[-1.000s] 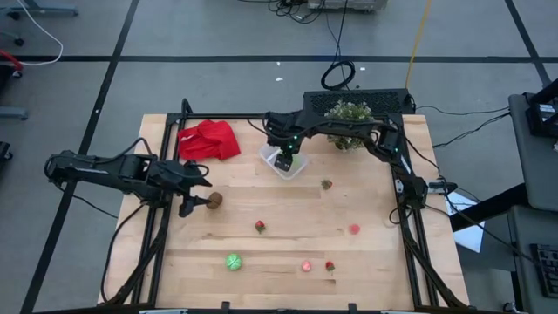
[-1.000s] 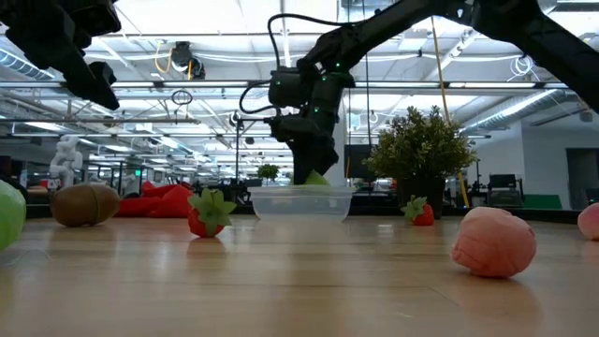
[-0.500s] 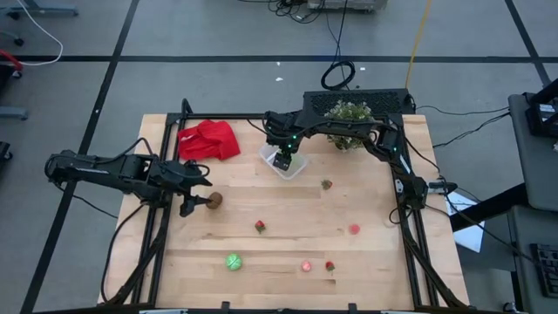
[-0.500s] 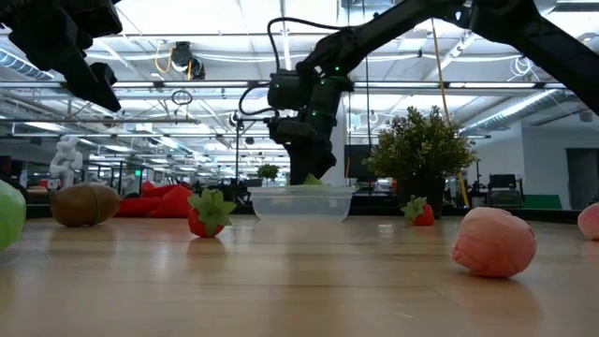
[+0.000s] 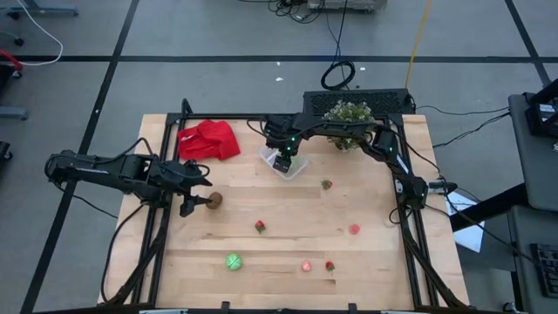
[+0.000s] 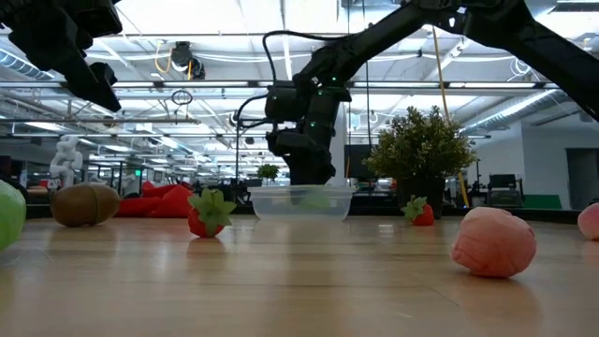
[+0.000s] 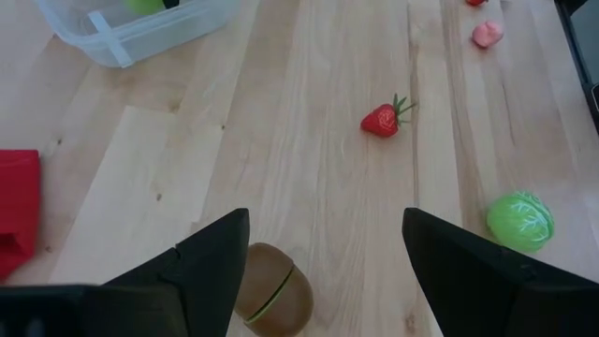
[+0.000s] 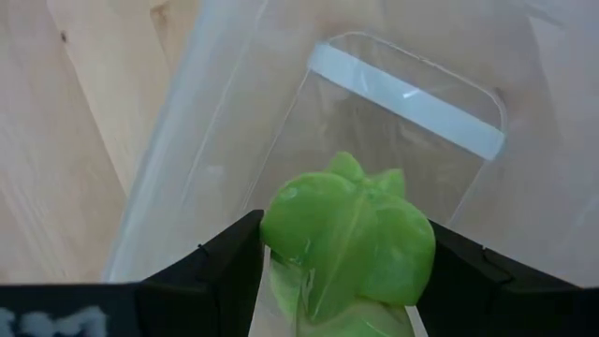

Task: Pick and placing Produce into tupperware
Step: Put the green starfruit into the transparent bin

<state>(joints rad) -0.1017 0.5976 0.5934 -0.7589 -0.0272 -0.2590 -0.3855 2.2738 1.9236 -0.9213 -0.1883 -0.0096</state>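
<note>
The clear tupperware [image 5: 284, 164] stands on the table near its far edge. My right gripper [image 8: 346, 257] reaches down into the tupperware [image 6: 301, 201], shut on a green leafy piece of produce [image 8: 348, 239]. My left gripper [image 7: 323, 243] hangs open above the table's left part, next to a brown kiwi [image 7: 272, 296] that lies on the wood [image 5: 214, 200]. More produce lies loose on the table: a strawberry [image 5: 260, 226], a green cabbage [image 5: 234, 261], two pink pieces [image 5: 307, 266] [image 5: 354, 229] and two small red ones [image 5: 330, 266] [image 5: 326, 184]. My right gripper pinches the green leafy produce between its two fingers [image 8: 220, 271], one on each side of the leafy top [image 8: 281, 215]. It comes from above, pointing down, and the piece sits inside the tupperware walls [image 6: 318, 197]. Whether the piece rests on the container's floor I cannot tell.
A red cloth [image 5: 209, 139] lies left of the tupperware, and a bushy potted plant [image 5: 349, 118] stands at the far edge behind the right arm. Dark frame rails run along the table's left and right sides. Bare wood lies between the scattered pieces.
My right gripper has gone down into the tupperware with the green produce, which has sunk from above the rim to inside the walls. The left arm has kept still.
</note>
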